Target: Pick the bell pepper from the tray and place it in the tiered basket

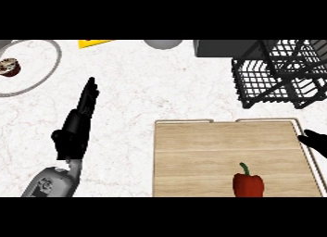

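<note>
A red bell pepper (248, 183) with a green stem lies near the front of the wooden tray (193, 152). The black wire tiered basket (283, 74) stands behind the tray at the back right. My left hand (77, 122) is left of the tray over the counter, fingers straight and pointing away, holding nothing. Only a part of my right hand (321, 144) shows at the right edge, over the tray's right rim, up and to the right of the pepper and apart from it. Its fingers are too little in view to read.
A white plate (19, 69) with a small brown cupcake (9, 67) sits at the back left. A yellow object (94, 43), a grey round object (164, 43) and a dark grey box (224, 47) line the back edge.
</note>
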